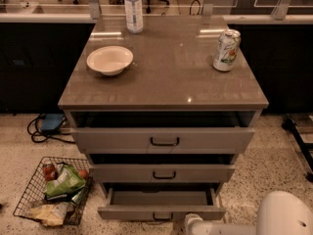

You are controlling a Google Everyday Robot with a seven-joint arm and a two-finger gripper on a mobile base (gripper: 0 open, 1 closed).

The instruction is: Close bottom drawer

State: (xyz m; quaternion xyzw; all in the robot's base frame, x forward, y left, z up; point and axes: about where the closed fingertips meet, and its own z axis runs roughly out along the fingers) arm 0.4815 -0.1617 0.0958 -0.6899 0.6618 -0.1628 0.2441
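The bottom drawer [161, 212] is the lowest of three grey-beige drawers in the cabinet. It stands pulled out, its plain grey tray [161, 197] showing and its small black bar handle [162, 217] at the frame's lower edge. The two drawers above, the top one [164, 140] and the middle one [164, 173], stick out a little. My gripper [191, 224] is at the bottom edge, just right of the bottom drawer's handle and close to its front. Only its white end shows, with the white arm [283, 214] behind it to the right.
On the cabinet top [166, 77] stand a white bowl [109, 59], a water bottle [133, 8] and a drink can [226, 50]. A wire basket of packets [54, 190] sits on the floor at the left. Cables [44, 129] lie at the left wall.
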